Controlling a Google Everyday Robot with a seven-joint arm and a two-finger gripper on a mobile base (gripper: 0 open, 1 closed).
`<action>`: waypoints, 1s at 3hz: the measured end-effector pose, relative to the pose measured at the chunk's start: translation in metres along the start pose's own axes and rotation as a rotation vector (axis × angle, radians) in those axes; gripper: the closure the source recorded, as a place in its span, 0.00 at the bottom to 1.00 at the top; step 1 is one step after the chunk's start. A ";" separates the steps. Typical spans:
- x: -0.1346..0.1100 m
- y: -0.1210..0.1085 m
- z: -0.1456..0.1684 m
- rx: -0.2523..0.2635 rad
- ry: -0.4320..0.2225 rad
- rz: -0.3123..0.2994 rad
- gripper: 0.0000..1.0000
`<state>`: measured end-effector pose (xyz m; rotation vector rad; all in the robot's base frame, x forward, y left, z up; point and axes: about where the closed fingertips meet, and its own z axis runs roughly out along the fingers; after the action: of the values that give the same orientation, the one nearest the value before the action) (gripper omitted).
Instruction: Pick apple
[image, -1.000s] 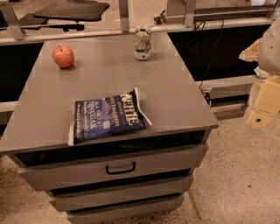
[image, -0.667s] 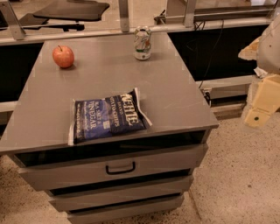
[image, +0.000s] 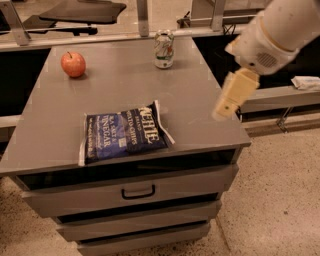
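— Where is the gripper (image: 224, 109)?
— Over the right side of the cabinet (image: 200, 100), seen as a smeared tan block. The arm (image: 280, 35) behind it runs out past the top and right edges.
— And the can (image: 163, 48)?
— It is at the far edge, and its label is too blurred to read.
— The chip bag (image: 122, 132)?
— The small print can't be made out.
— Anything else?
— A pale thing (image: 305, 82) at far right is too blurred to name. A dark shape (image: 82, 10) at far left is cut by the top edge. The cabinet's near left corner is clipped by the left edge.
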<state>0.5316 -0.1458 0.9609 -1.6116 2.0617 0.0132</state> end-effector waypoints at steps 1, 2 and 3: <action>-0.060 -0.029 0.041 0.027 -0.155 -0.007 0.00; -0.066 -0.036 0.043 0.054 -0.176 -0.004 0.00; -0.065 -0.035 0.043 0.049 -0.173 -0.005 0.00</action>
<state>0.5899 -0.0836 0.9605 -1.5307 1.9118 0.0957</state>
